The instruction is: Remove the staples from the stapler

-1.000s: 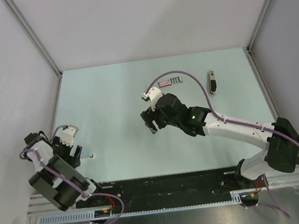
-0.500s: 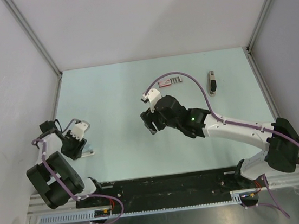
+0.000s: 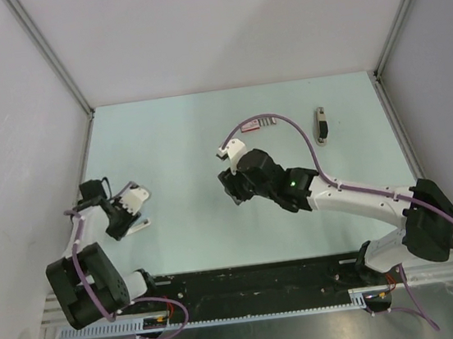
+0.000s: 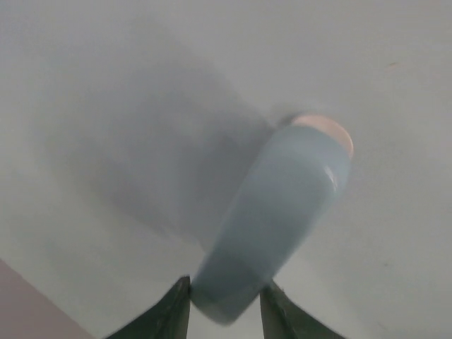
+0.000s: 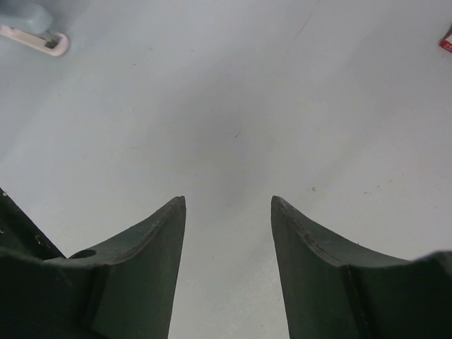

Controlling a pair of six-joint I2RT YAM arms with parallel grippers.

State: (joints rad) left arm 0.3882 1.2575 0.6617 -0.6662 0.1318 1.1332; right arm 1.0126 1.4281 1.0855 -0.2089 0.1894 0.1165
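The stapler (image 3: pixel 320 123), slim and dark with a white part, lies at the back right of the table, far from both grippers. The red-and-white flat box with grey segments to its left looks like a pack of staples. My left gripper (image 3: pixel 128 221) is low over the table at the left. Its jaws press both sides of a pale bluish-grey bar (image 4: pixel 275 212), which juts forward from the left gripper (image 4: pixel 224 282). The bar's pale underside (image 5: pixel 32 37) also shows in the right wrist view. My right gripper (image 3: pixel 233 192) hovers over bare table near the middle. In its wrist view the right gripper (image 5: pixel 228 205) stands open with nothing between its fingers.
A red-and-white flat box with grey segments (image 3: pixel 258 123) lies at the back, left of the stapler; its red corner (image 5: pixel 447 39) shows at the right wrist view's edge. Metal posts and grey walls bound the pale green table (image 3: pixel 174 143).
My left arm swung right towards the bluish-grey bar, and its jaws closed from wide open onto it. The right gripper's jaws narrowed somewhat and it barely shifted.
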